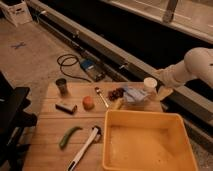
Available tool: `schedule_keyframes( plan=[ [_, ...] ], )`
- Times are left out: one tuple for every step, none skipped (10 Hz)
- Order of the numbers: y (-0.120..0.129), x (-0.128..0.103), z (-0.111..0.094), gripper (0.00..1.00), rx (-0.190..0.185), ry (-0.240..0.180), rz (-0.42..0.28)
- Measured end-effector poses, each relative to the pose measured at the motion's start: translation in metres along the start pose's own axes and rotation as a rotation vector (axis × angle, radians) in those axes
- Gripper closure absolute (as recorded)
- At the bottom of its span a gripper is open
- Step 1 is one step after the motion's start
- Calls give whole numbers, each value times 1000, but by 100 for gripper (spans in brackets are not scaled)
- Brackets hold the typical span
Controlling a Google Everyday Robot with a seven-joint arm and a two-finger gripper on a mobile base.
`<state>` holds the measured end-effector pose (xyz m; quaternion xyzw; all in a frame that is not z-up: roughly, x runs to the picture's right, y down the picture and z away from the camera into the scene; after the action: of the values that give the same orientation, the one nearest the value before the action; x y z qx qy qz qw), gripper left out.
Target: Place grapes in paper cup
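Observation:
The grapes (116,93), a small dark reddish bunch, lie on the wooden table (50,125) near its far edge. The paper cup (150,84), white with a pale rim, stands upright to their right, behind a crumpled blue packet (134,95). My white arm comes in from the right. My gripper (163,92) hangs just right of the paper cup, at the table's far right corner. It is well to the right of the grapes, and nothing shows in it.
A large yellow bin (147,150) fills the table's near right. An orange fruit (88,103), a spoon (101,96), a grey metallic cup (62,86), a dark block (66,107), a green pepper (69,136) and a white-handled tool (85,148) lie on the left half.

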<state>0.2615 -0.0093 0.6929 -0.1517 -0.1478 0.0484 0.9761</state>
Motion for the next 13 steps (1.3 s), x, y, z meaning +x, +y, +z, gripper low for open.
schedule_keyframes(
  plan=[
    [-4, -4, 4, 20, 0, -4, -10],
    [-12, -14, 15, 20, -5, -15, -23],
    [-15, -25, 26, 20, -17, -23, -38],
    [-17, -38, 36, 20, -30, -25, -59],
    [-19, -54, 49, 20, -41, -27, -86],
    [-22, -68, 62, 20, -53, -37, -104],
    [-25, -77, 73, 20, -64, -51, -110],
    [-30, -86, 86, 20, -76, -70, -113],
    [-35, -95, 99, 20, -89, -85, -117],
    [-39, -105, 114, 20, -102, -96, -119],
    [-45, -119, 127, 20, -107, -108, -122],
    [-51, -130, 142, 20, -107, -125, -113],
    [-51, -133, 150, 20, -111, -132, -104]
  ],
)
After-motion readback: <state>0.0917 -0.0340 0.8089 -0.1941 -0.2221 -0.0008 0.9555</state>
